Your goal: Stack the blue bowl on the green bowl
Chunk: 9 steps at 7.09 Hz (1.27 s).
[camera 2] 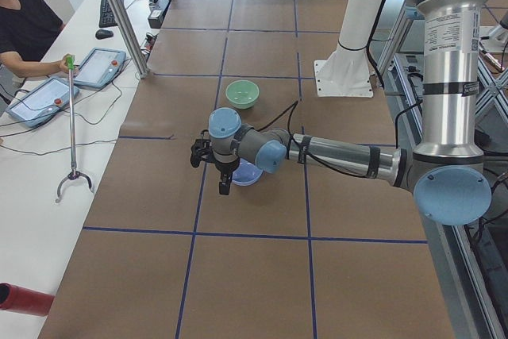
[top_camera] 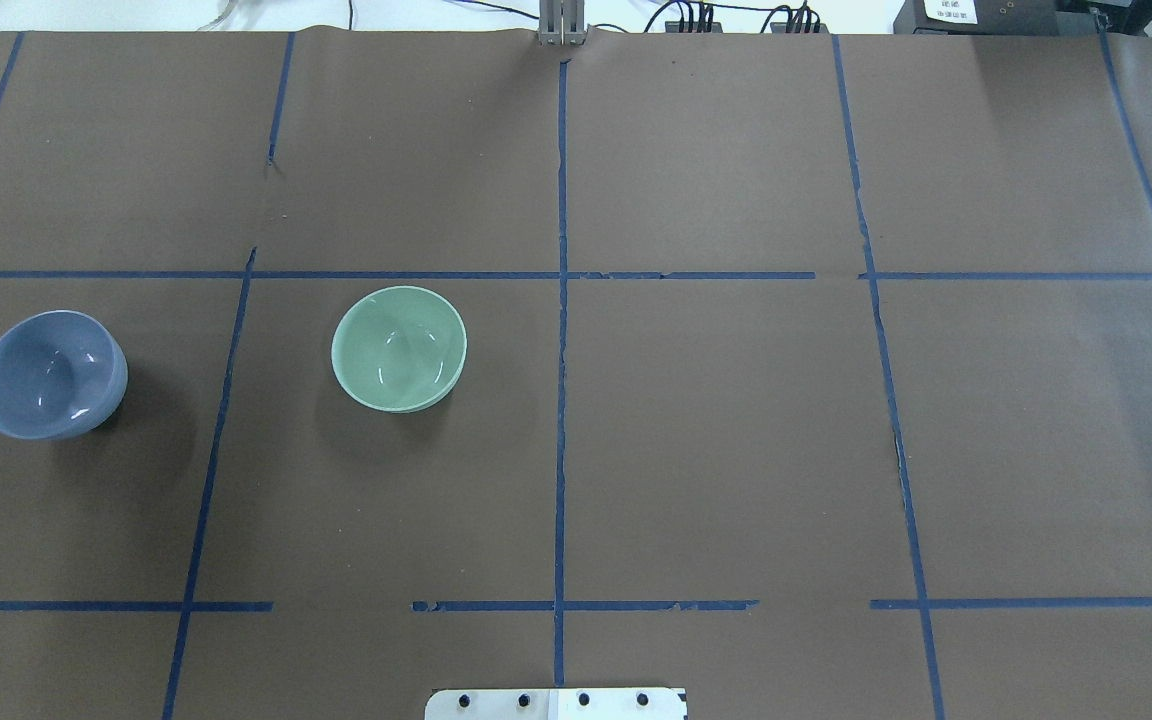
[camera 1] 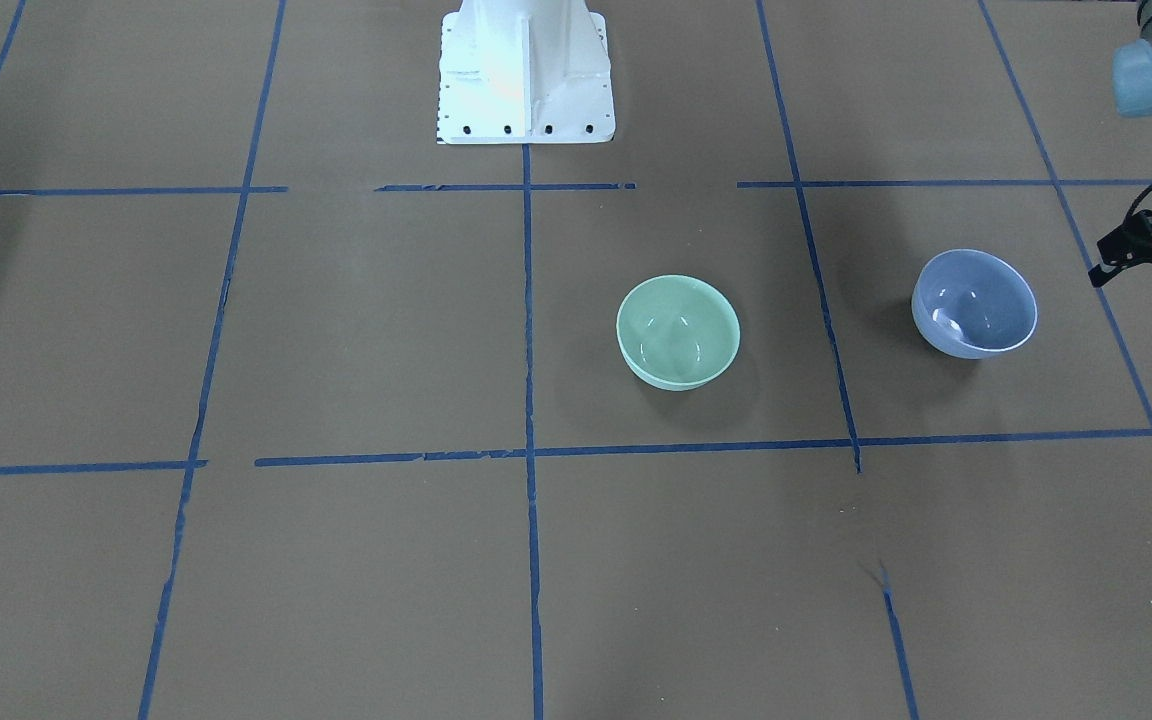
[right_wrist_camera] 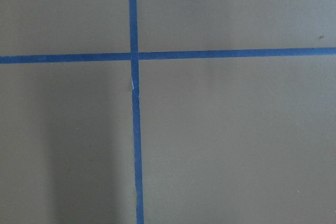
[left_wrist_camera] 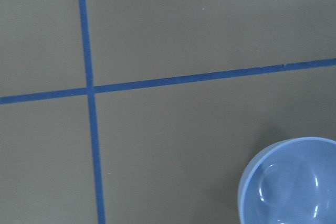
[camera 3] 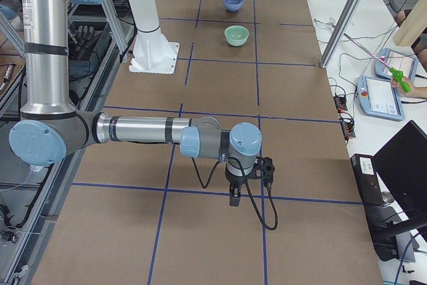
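Observation:
The blue bowl (camera 1: 974,303) stands upright and empty on the brown table, to the robot's left; it also shows in the overhead view (top_camera: 51,375) and at the lower right of the left wrist view (left_wrist_camera: 289,182). The green bowl (camera 1: 678,330) stands upright and empty nearer the table's middle (top_camera: 398,348), apart from the blue bowl. My left gripper (camera 1: 1136,280) hangs above the table just outside the blue bowl, with its jaws apart and empty. My right gripper (camera 3: 248,188) shows only in the exterior right view, far from both bowls; it is open.
The white robot base (camera 1: 526,75) stands at the robot's edge of the table. Blue tape lines (top_camera: 561,400) divide the brown surface into squares. In the exterior left view an operator (camera 2: 20,25) holds a grabber stick (camera 2: 73,125) beside the table.

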Available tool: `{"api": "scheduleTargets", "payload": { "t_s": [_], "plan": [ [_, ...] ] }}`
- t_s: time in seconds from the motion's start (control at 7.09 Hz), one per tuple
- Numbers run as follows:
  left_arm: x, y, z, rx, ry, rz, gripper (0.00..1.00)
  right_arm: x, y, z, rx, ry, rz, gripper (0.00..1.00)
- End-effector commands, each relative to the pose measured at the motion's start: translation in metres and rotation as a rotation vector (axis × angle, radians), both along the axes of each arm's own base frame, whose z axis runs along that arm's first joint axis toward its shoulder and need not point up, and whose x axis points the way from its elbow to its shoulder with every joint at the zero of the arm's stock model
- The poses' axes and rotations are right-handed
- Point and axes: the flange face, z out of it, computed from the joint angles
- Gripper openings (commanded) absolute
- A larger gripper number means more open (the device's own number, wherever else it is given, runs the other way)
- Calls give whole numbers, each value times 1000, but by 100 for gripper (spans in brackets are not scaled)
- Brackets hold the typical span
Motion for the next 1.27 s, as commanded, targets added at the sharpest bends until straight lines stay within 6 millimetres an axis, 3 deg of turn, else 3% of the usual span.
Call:
{"api": "scheduleTargets", "payload": {
  "t_s": [0.0, 0.42, 0.56, 0.85, 1.13],
  "plan": [
    [43, 10, 13, -24, -15, -30, 100, 0, 0, 0, 0, 0, 0, 100],
    [93, 25, 50, -51, 26, -36, 100, 1, 0, 0, 0, 0, 1, 100],
    [113, 31, 47, -65, 43, -25, 100, 1, 0, 0, 0, 0, 1, 100],
    [115, 31, 42, -47, 50, -15, 50, 0, 0, 0, 0, 0, 0, 100],
    [108, 34, 46, 11, 45, 26, 49, 0, 0, 0, 0, 0, 0, 100]
  ]
}}
